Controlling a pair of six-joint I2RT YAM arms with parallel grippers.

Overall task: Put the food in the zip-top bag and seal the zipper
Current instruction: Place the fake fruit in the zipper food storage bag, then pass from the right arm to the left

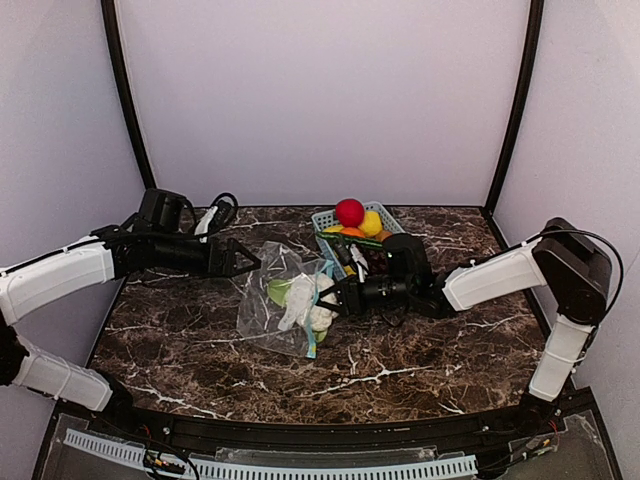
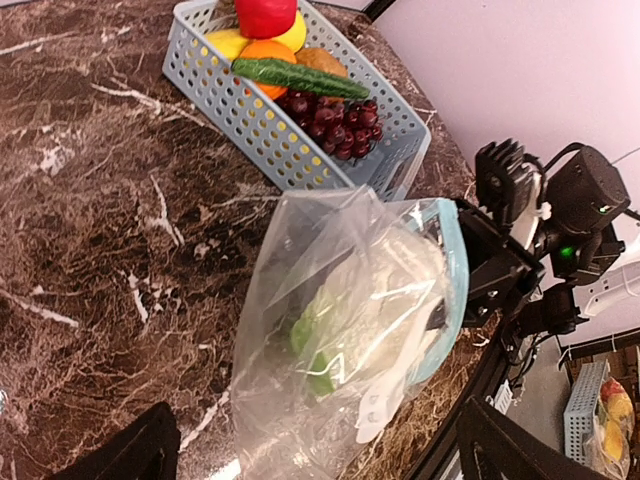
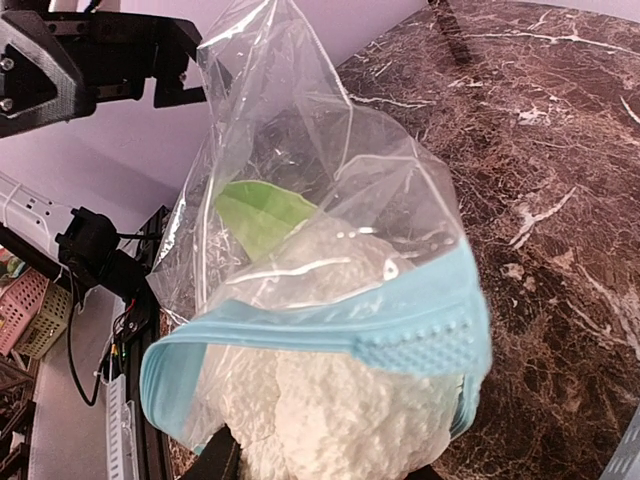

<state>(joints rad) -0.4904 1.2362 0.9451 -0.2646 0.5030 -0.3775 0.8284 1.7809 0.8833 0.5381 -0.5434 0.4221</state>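
The big dark table (image 1: 200,350) shows bare marble in front of the zip-top bag (image 1: 262,300) & to its left, so there's room to move there. Pale walls close in the back & both sides. The blue basket (image 1: 322,217) sits by the back edge, just behind the bag, w/ a red ball (image 1: 349,211) on top & grapes (image 2: 335,120) inside. The bag lies crumpled mid-table btw the 2 grippers, mouth toward the right one. The left gripper (image 1: 250,262) is at the bag's closed end, fingers wide apart, w/ a gap on each side of the plastic. The right gripper (image 1: 335,296) is at the mouth, fingers clamped on the cauliflower (image 3: 320,420). The cauliflower sits half through the zipper (image 3: 300,320), which is open & loops round it. The light-green piece (image 3: 255,210) is deeper inside. The right fingers are mostly cut off at the bottom of their wrist view. From above, shine on the plastic makes the inside hard to see.
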